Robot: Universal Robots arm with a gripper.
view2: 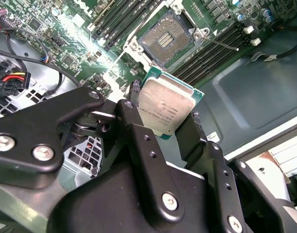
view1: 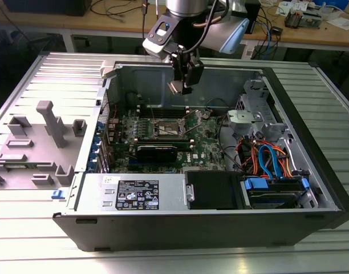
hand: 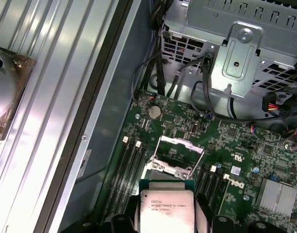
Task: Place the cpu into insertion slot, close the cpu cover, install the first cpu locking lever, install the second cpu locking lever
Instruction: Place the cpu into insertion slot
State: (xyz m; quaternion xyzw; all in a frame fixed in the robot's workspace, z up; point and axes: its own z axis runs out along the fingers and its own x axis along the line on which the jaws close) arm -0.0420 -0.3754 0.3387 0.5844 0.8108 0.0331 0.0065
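Gripper (view2: 164,112): black jaws are closed on opposite edges of the cpu (view2: 169,102), a flat square chip with a dull grey metal lid on a green rim, held tilted and clear of the board. Beyond it the insertion slot (view2: 166,41) lies exposed, a dark square inside a silver rim, flanked by long black memory slots (view2: 211,51).

The first wrist view adds a round coin cell (hand: 154,111) and a perforated steel drive cage (hand: 245,43).

The exterior view places the cpu well above the green motherboard (view1: 211,145), inside the open computer case (view1: 191,228) on a ribbed metal worktop (view1: 163,262).

Exterior view overlooks the case (view1: 163,228); both wrist views share the insertion slot (view2: 165,41) (hand: 175,156).
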